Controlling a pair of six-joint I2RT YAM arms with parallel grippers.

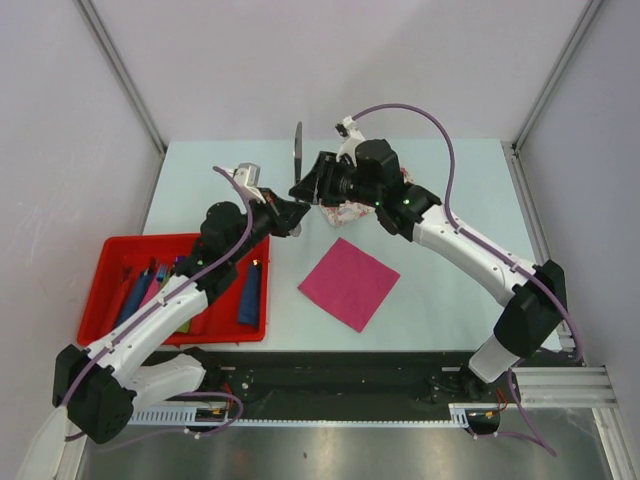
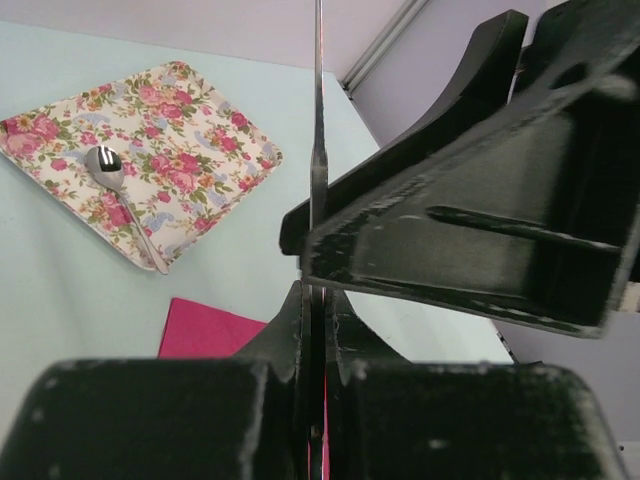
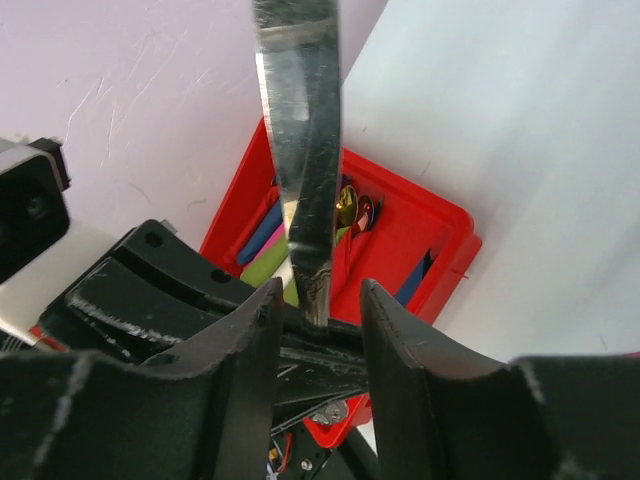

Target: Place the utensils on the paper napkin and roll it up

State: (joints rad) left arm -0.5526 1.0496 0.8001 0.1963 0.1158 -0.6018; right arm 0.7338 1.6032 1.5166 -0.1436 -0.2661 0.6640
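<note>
A silvery knife (image 1: pixel 297 150) stands upright over the back of the table, and my left gripper (image 1: pixel 291 212) is shut on its lower end. The left wrist view shows the knife (image 2: pixel 318 150) edge-on, pinched at my left gripper (image 2: pixel 320 312). My right gripper (image 1: pixel 310 187) reaches in from the right. In its own view the right gripper (image 3: pixel 315 300) is open, with a gap between the knife (image 3: pixel 300 130) and each of the two fingers. The pink paper napkin (image 1: pixel 349 283) lies flat mid-table, its corner (image 2: pixel 205 330) also showing. A spoon (image 2: pixel 120 190) rests on the floral mat (image 2: pixel 190 120).
A red tray (image 1: pixel 110 272) at the left holds blue, green and pink rolls; it also shows behind the knife (image 3: pixel 425 235). The floral mat (image 1: pixel 345 212) is mostly hidden under the right arm. The right gripper's black body (image 2: pixel 480 220) fills the right side of the left wrist view.
</note>
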